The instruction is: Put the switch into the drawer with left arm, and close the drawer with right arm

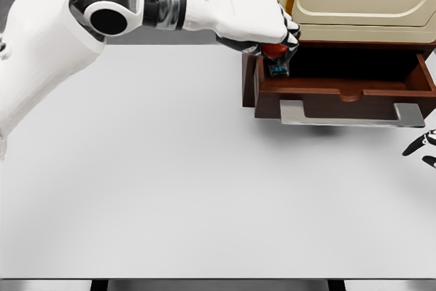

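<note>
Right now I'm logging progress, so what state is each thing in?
Drawer: pulled open.
Switch: held over the drawer's left end, not yet released.
Left hand: curled around the switch.
Right hand: at the right edge, only fingertips showing, holding nothing.

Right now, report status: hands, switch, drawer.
Left hand shut on switch, over drawer's left end. Drawer open. Right hand at right edge, fingers unclear. Nothing blocking.

The left arm is glossy white with rounded shells, a black disc joint and a ribbed grey-and-black wrist collar. Its left hand is white with dark fingertips. At three o'clock, the right hand shows only slim black-and-white fingers.
</note>
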`<control>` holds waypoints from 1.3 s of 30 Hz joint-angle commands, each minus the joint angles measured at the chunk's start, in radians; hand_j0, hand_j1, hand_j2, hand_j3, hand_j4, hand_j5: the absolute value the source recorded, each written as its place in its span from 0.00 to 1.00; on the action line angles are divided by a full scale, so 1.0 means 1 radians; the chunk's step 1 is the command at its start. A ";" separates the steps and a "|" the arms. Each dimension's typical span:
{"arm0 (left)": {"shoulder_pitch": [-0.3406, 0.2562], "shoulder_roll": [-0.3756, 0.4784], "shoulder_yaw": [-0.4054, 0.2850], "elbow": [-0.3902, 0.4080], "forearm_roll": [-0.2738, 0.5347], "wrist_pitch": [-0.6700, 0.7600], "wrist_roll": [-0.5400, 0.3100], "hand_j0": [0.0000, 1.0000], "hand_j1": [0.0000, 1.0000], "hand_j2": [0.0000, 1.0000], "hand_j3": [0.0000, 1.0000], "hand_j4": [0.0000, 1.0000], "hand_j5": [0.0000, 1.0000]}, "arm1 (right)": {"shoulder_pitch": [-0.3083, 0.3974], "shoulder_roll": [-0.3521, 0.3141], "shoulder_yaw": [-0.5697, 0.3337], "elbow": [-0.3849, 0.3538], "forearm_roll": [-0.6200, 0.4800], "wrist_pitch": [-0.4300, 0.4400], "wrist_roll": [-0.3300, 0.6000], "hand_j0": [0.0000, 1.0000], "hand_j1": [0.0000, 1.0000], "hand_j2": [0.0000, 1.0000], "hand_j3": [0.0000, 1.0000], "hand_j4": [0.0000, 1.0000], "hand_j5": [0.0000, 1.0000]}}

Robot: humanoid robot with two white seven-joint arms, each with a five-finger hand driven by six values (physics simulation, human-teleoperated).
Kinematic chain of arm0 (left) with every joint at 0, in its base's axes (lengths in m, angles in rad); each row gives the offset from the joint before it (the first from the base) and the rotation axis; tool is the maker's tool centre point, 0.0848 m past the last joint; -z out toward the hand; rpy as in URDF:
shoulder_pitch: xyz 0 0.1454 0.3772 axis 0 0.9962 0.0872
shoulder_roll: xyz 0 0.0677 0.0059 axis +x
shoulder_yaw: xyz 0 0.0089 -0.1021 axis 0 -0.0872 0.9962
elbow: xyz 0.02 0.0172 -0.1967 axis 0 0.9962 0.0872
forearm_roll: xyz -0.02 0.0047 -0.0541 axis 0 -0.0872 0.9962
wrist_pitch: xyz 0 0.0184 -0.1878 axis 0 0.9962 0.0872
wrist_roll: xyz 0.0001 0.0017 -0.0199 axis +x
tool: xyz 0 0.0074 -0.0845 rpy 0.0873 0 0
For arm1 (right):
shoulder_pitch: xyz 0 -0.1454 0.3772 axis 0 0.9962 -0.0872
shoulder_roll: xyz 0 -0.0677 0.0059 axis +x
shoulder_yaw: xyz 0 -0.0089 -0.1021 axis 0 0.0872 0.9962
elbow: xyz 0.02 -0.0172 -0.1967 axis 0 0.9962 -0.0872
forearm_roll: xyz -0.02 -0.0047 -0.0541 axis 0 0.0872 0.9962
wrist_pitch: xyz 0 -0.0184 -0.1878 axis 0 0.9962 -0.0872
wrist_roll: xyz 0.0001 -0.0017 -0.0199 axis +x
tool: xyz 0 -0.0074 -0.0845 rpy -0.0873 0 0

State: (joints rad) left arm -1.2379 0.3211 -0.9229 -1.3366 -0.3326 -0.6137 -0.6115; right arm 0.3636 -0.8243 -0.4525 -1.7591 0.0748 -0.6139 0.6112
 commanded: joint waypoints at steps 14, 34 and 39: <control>0.009 -0.252 0.019 0.284 -0.023 0.003 0.001 0.32 0.32 0.32 0.32 0.32 0.32 | 0.003 -0.001 0.000 0.000 -0.007 0.003 0.000 0.54 0.54 0.54 0.54 0.54 0.54; 0.014 -0.301 0.065 0.338 -0.022 0.003 0.001 0.38 0.38 0.38 0.38 0.38 0.38 | 0.008 -0.001 0.000 0.000 -0.007 0.003 0.000 0.54 0.54 0.54 0.54 0.54 0.54; 0.014 -0.301 0.064 0.336 -0.020 0.003 0.001 0.46 0.46 0.46 0.46 0.46 0.46 | 0.008 -0.001 0.000 0.000 -0.007 0.003 0.000 0.54 0.54 0.54 0.54 0.54 0.54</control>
State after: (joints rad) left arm -1.2241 0.0194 -0.8602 -0.9997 -0.3596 -0.6139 -0.6115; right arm 0.3712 -0.8243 -0.4525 -1.7591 0.0748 -0.6138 0.6112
